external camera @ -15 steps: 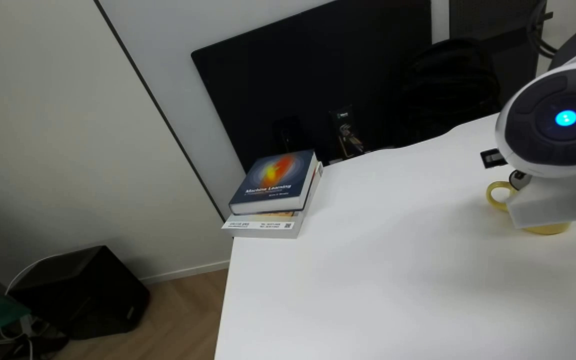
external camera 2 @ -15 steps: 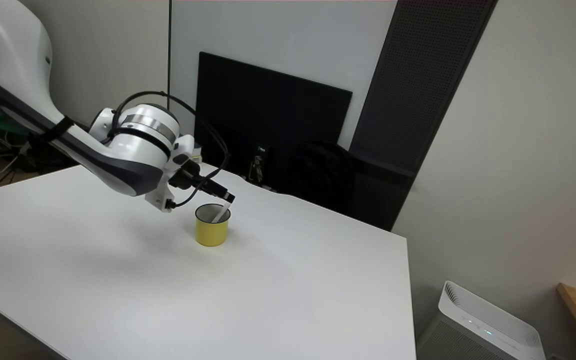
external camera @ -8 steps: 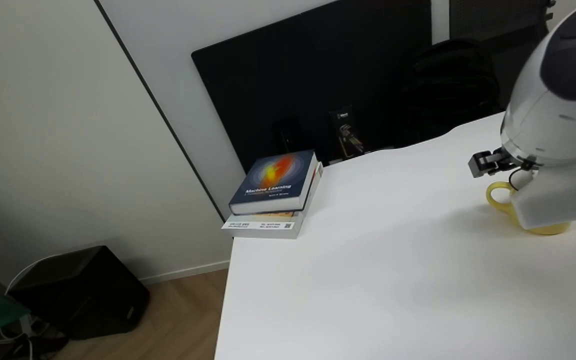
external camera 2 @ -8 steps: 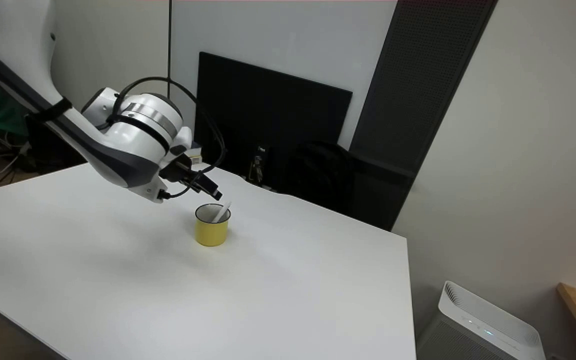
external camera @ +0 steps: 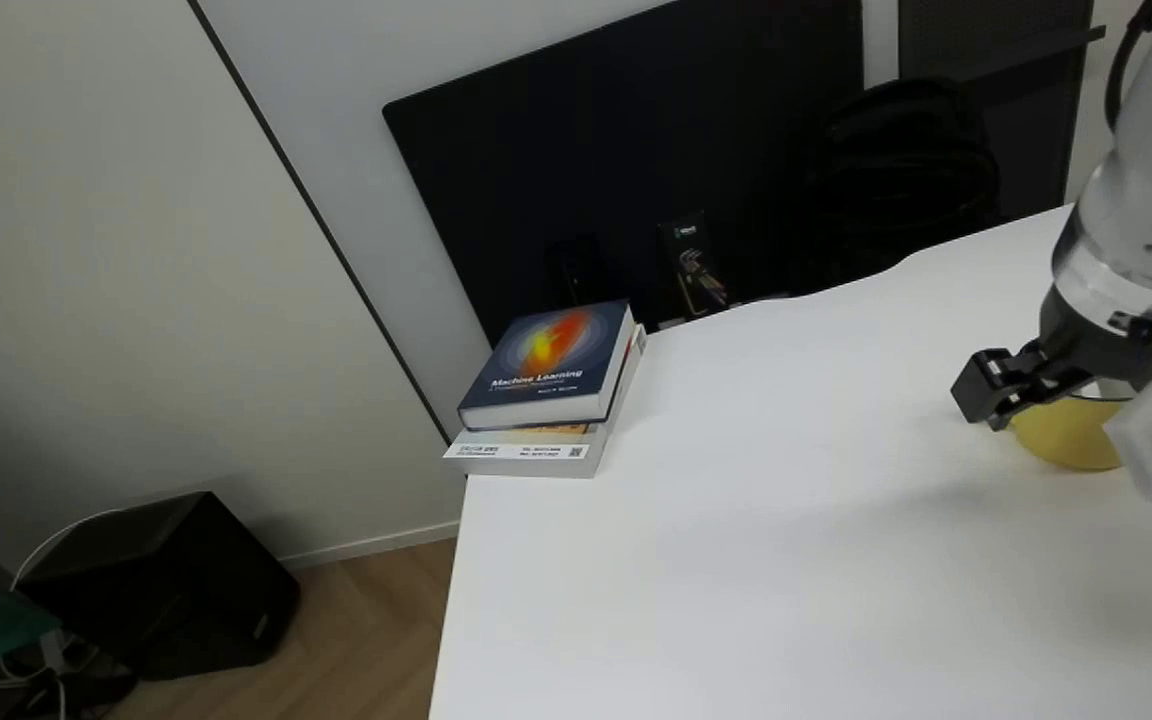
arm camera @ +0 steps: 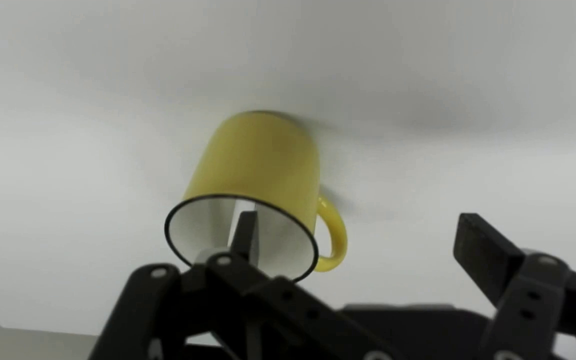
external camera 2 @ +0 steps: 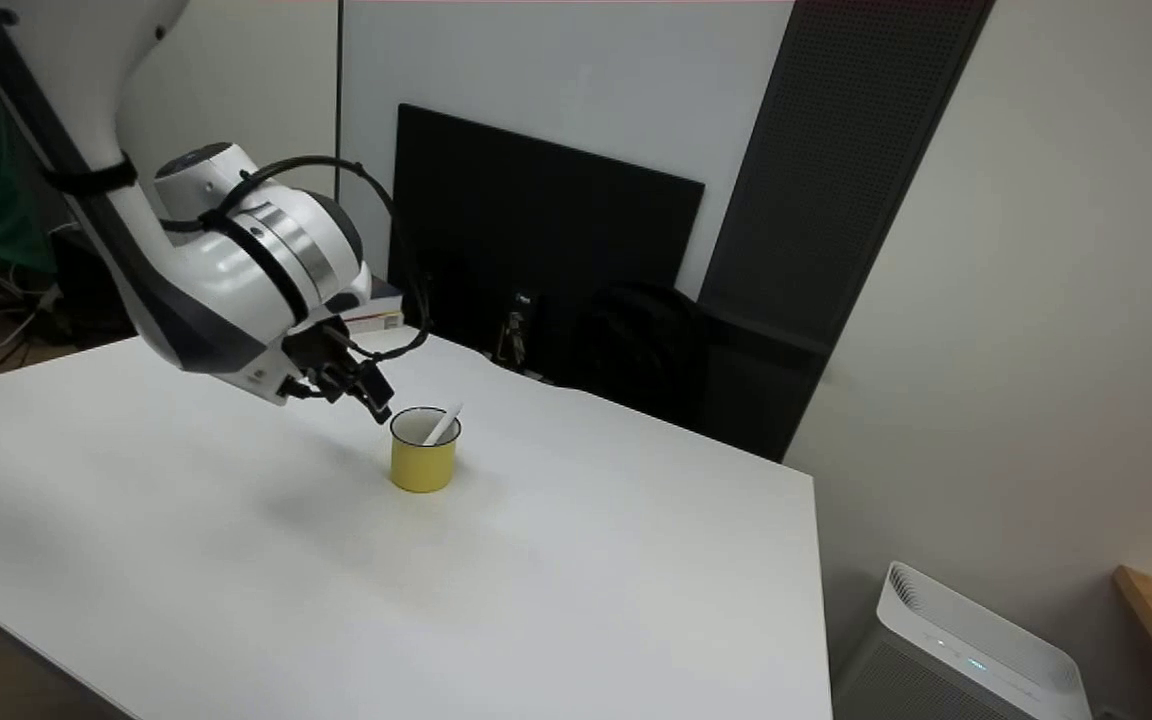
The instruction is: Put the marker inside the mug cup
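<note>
The white marker (external camera 2: 443,425) leans inside the yellow mug (external camera 2: 423,467), its top poking out. The mug stands on the table (external camera 2: 616,560). Near it, the gripper (arm camera: 360,236) has its fingers (arm camera: 488,255) wide apart.

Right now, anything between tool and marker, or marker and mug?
Nothing visible blocks the marker from the mug: in an exterior view it already leans inside, top end sticking out. The mug's wall surrounds the lower part; nothing visible stands between the open tool and that top end.
</note>
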`<state>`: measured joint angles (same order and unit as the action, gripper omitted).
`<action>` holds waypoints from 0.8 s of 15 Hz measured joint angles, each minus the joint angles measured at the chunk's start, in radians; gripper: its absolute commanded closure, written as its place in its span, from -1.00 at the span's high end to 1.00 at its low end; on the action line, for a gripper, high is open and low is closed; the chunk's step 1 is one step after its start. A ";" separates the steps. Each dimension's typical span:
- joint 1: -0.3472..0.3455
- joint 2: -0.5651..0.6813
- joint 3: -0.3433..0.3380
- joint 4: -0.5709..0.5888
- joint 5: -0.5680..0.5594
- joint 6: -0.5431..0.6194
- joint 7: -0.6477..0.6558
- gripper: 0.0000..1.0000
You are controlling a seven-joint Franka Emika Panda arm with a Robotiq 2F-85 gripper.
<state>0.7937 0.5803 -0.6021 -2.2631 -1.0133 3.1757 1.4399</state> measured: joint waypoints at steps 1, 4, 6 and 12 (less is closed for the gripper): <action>-0.074 -0.038 0.081 -0.031 0.032 -0.019 -0.063 1.00; -0.282 -0.112 0.322 -0.131 0.236 -0.080 -0.302 1.00; -0.412 -0.131 0.484 -0.181 0.411 -0.126 -0.471 1.00; -0.740 -0.148 0.872 -0.165 0.872 -0.362 -0.904 1.00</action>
<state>0.0538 0.4323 0.2699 -2.4282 -0.1409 2.8137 0.5363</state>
